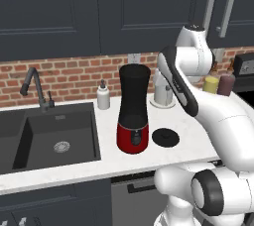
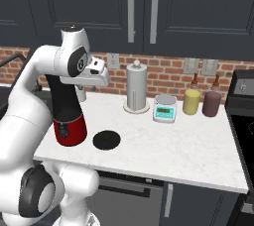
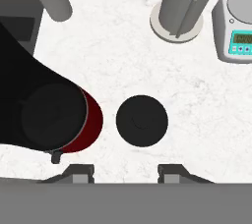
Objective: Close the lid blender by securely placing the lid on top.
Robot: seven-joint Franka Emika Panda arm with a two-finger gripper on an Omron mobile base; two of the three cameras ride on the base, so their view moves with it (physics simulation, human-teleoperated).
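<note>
The blender (image 1: 133,108) stands on the white counter right of the sink, a tall black jar on a glossy red base, its top open. In the hand view the blender (image 3: 49,115) is seen from above at the left. The lid (image 1: 165,137), a flat black disc with a centre knob, lies on the counter just right of the blender's base; it also lies flat in the right base view (image 2: 106,140) and hand view (image 3: 141,120). My gripper (image 3: 125,171) hangs high above the lid, open, with nothing between its fingers (image 3: 81,173). The hand (image 2: 97,74) sits level with the jar's top.
A sink (image 1: 54,136) with a faucet (image 1: 34,88) lies left of the blender, a soap bottle (image 1: 103,95) behind. A paper-towel holder (image 2: 137,88), a kitchen scale (image 2: 164,108), a yellow bottle (image 2: 191,100) and a dark bottle (image 2: 212,102) line the back. A stove (image 2: 245,91) borders the right.
</note>
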